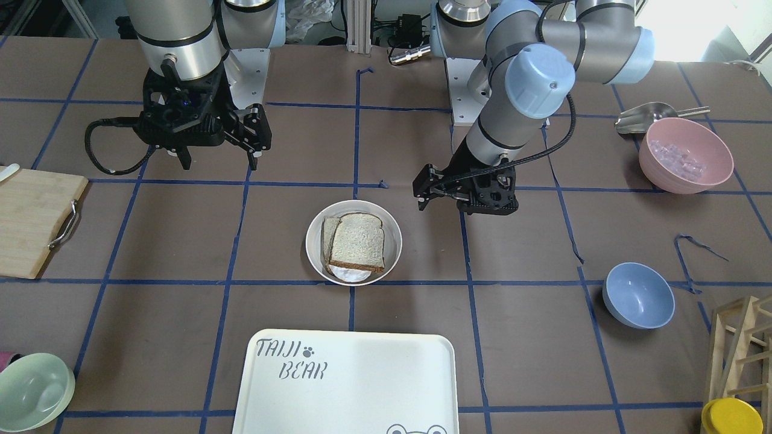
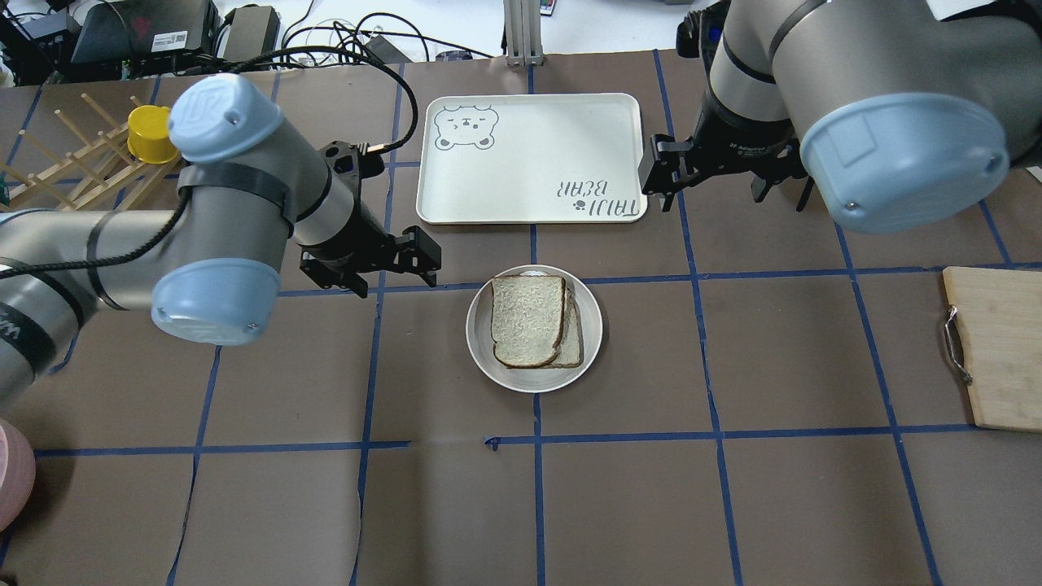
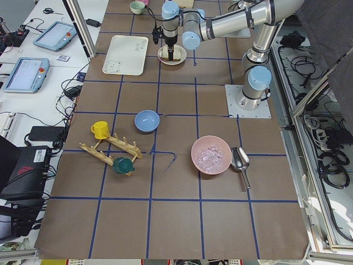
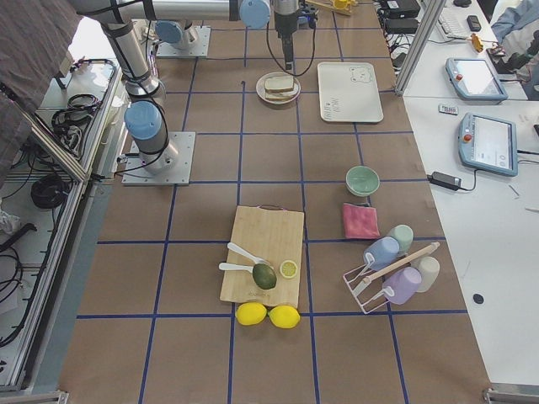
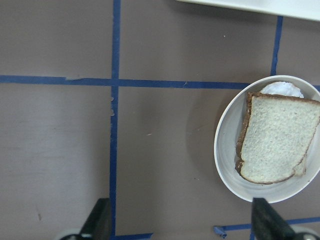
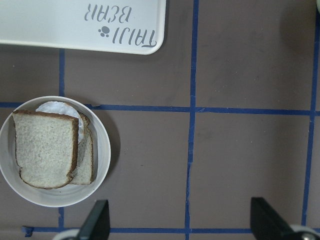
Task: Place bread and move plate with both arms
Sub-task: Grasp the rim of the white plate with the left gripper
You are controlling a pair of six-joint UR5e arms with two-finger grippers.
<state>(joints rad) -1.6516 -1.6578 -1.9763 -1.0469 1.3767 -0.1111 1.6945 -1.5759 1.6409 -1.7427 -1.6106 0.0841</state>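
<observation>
The plate (image 1: 313, 241) sits at the table's middle and also shows in the overhead view (image 2: 480, 342). The bread (image 1: 357, 242), with its dark crust, lies in it on top of a paler slice (image 2: 574, 346) and something white. It also shows in the overhead (image 2: 527, 319), left wrist (image 5: 280, 137) and right wrist (image 6: 45, 147) views. My left gripper (image 1: 422, 196) (image 2: 397, 285) hovers open and empty beside the plate. My right gripper (image 1: 218, 163) (image 2: 733, 199) is open and empty, higher up and farther from the plate.
The "TAIJI BEAR" tray (image 1: 362, 386) (image 2: 529, 155) lies just beyond the plate. A blue bowl (image 1: 638, 295), a pink bowl (image 1: 686, 155) with a metal scoop, a wooden rack (image 1: 742, 349) and a yellow cup (image 1: 731, 417) are on my left. A cutting board (image 1: 33, 220) and a green bowl (image 1: 33, 392) are on my right.
</observation>
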